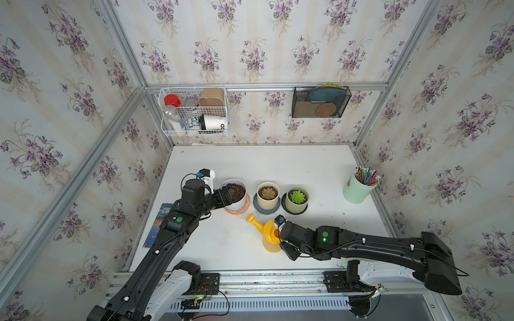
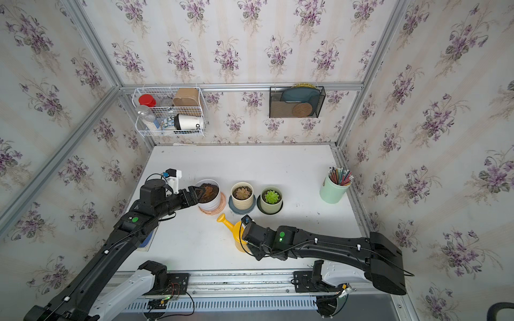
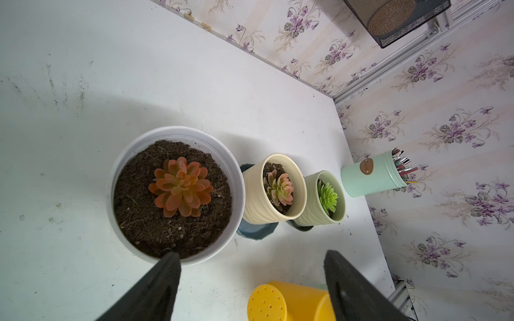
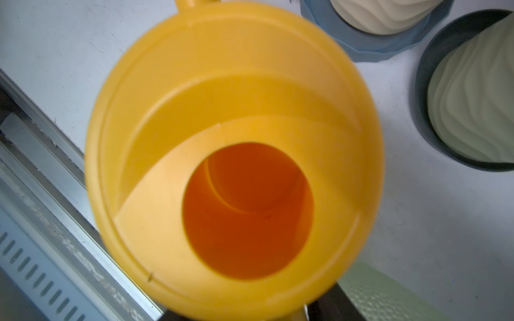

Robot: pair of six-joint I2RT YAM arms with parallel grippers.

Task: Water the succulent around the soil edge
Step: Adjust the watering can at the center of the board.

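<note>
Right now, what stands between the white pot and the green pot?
A cream pot holding a pinkish succulent, on a blue saucer, between white pot and green pot, in both top views.

Pretty cozy setup: all three walls are covered in cream striped wallpaper with purple flower sprigs, held in by an aluminium frame. The white desk is kinda scuffed, with dark smudges here and there. On the back wall, a white wire basket full of jars and cups hangs at 11 o'clock, and a black mesh rack with plates hangs at 1 o'clock. A mint pencil cup sits at 3 o'clock, and a slotted cable duct runs along 6 o'clock. Light's soft and even, with only faint shadows.
</note>
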